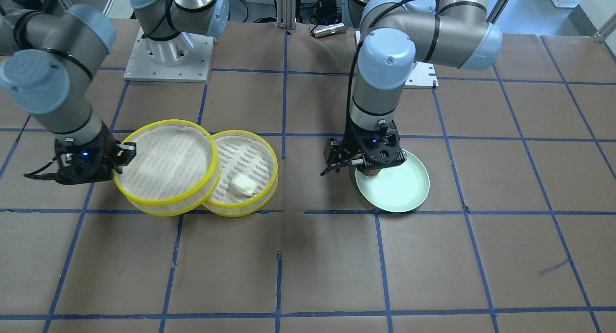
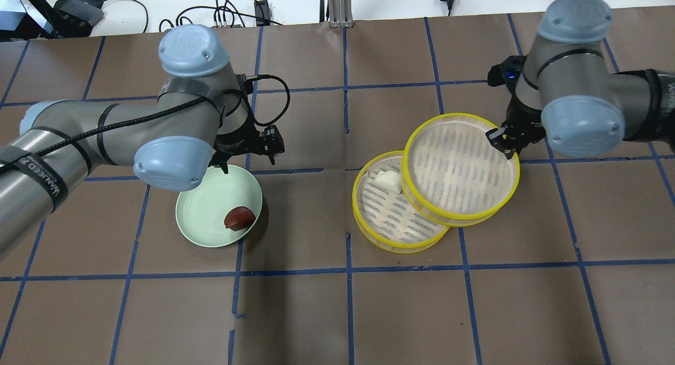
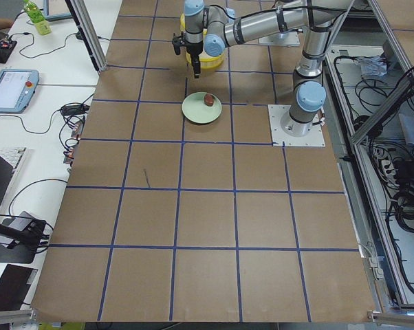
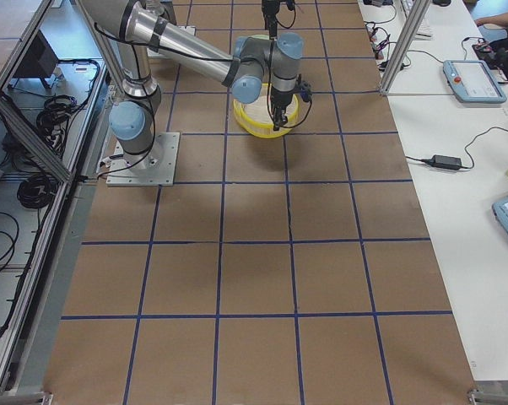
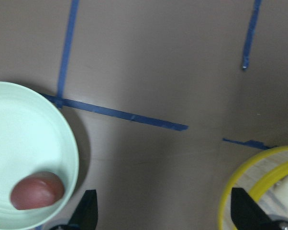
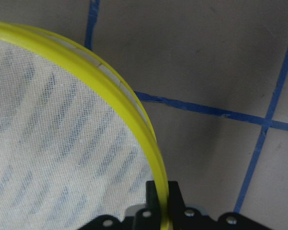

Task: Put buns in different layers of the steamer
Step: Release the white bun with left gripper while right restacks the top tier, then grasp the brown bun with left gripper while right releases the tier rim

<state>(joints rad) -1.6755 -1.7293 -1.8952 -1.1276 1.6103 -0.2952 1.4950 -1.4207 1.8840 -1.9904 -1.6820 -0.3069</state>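
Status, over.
Right gripper shut on upper tray rim. Left gripper open by plate. White bun in lower tray; brown bun on plate. Upper tray overlaps lower.

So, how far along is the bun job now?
Done: the white bun lies in the lower tray. In hand: the right gripper clamps the rim of the upper tray, set partly over the lower one. To do: the brown bun sits on the green plate; the left gripper is open, empty.

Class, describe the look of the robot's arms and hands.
The left arm and right arm are silver-grey tubes with pale blue joint caps. A black cable and a white-lettered black strap wrap the left. The left hand and right hand are black with small blue lights.
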